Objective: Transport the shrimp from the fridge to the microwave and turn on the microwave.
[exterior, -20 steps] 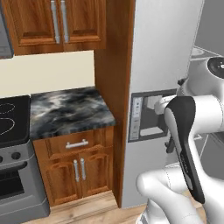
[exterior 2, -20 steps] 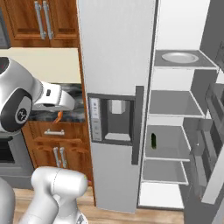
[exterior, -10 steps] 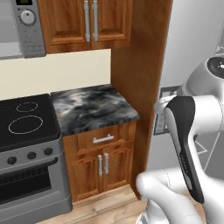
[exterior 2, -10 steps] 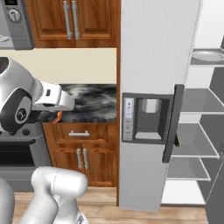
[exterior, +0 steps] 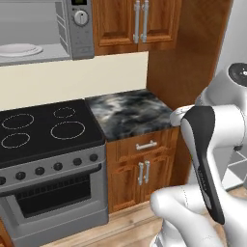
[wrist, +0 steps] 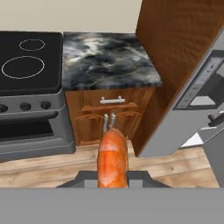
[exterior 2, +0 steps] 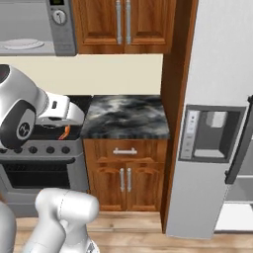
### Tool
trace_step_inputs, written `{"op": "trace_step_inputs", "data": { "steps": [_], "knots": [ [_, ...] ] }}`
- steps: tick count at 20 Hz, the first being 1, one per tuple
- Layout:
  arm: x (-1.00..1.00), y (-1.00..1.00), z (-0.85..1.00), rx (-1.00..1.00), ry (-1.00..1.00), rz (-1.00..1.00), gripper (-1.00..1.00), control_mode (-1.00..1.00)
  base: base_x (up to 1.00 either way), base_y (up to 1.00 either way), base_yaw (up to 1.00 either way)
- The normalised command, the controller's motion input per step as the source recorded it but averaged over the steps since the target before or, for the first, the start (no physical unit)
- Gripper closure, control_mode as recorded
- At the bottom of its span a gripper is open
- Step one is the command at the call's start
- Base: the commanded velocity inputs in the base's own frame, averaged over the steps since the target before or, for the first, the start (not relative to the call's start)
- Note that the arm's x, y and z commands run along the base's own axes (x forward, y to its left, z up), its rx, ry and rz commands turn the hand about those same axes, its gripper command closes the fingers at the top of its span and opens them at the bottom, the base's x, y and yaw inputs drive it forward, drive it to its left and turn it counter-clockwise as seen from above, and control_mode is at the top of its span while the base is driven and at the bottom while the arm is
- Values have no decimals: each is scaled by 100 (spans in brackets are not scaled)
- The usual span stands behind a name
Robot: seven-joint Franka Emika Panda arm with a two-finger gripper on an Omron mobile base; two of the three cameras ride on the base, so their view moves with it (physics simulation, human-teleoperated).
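Hand view has the gripper clamped on the orange shrimp at bottom centre; keep that squeeze steady while carrying. Aim for the microwave in the upper left of the left base view, its cavity open with a white plate inside; the fridge sits at right

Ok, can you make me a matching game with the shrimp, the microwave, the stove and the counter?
Things:
1. shrimp
2. microwave
3. stove
4. counter

Descriptions:
A. black top with ring marks
B. dark marbled top above wooden doors
C. orange, held in the shut gripper
D. open, white plate inside

Pairs: 1-C, 2-D, 3-A, 4-B
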Motion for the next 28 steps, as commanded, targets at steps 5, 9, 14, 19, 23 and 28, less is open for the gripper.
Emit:
{"op": "trace_step_inputs", "data": {
  "steps": [5,9,14,19,23,28],
  "knots": [
    [0,0,0,0,0,0,100,100,22,60,12],
    [0,0,0,0,0,0,100,100,35,54,10],
    [0,0,0,0,0,0,100,100,40,45,1],
    [0,0,0,0,0,0,100,100,36,57,0],
    [0,0,0,0,0,0,100,100,13,62,0],
    [0,0,0,0,0,0,100,100,22,55,0]
  ]
}}
